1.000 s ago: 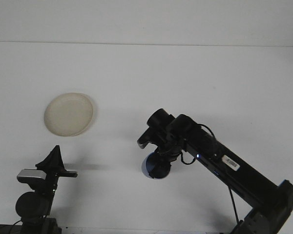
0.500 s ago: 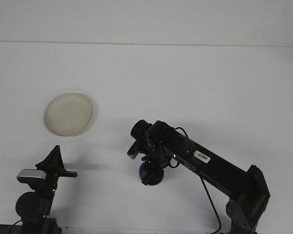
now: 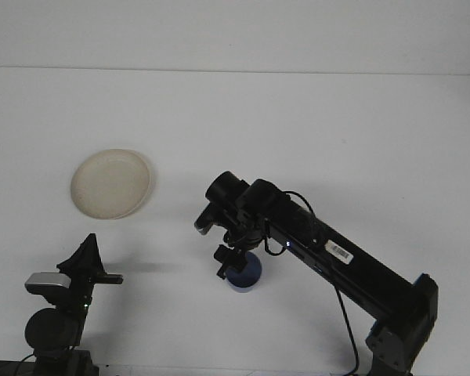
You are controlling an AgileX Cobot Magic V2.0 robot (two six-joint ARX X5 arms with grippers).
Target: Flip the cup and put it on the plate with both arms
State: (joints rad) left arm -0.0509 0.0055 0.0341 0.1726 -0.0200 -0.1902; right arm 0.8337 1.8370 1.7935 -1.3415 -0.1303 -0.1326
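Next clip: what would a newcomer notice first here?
The long black right arm reaching in from the lower right, its hand down at a small blue cup mid-table. Then the pale plate, bare, off to the left, and the left hand parked low at the near-left edge.

A lab-like test bench: plain white table (image 3: 337, 133) against a bare white wall (image 3: 235, 31).

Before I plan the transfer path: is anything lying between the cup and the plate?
Nothing visible does. The blue cup sits under the right gripper, and only bare white table lies between it and the plate up and to the left.
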